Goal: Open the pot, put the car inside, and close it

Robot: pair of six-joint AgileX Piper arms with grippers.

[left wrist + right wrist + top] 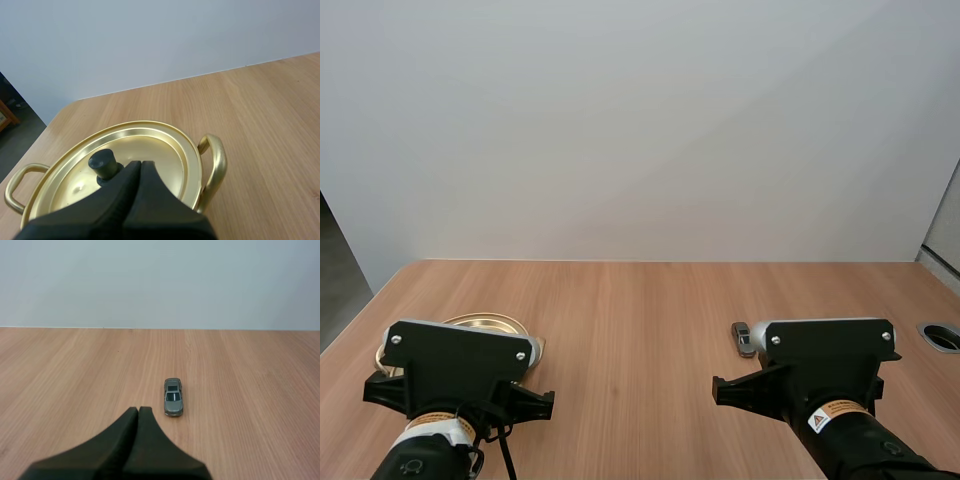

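Right gripper (138, 410): fingers closed into one black wedge, holding nothing, low over the counter (75, 370). Just past your tips, slightly to their right, is one toy car (173, 397) with a glossy grey body and dark windows. It sits on its wheels on bare wood-grain. Its long axis runs near-to-far, roughly in line with the fingers; can't tell nose from tail.

Left gripper (140, 164): fingers closed too, empty. The tips are just beside the knob (102, 162); can't tell if they touch.

One pot (199, 180), round, shiny gold-coloured metal. One lid (150, 147) is on it, a shallow dish with one black knob at centre. Two loop handles (216, 162), one per side.

Pot on the counter's left, car on the right, well apart.
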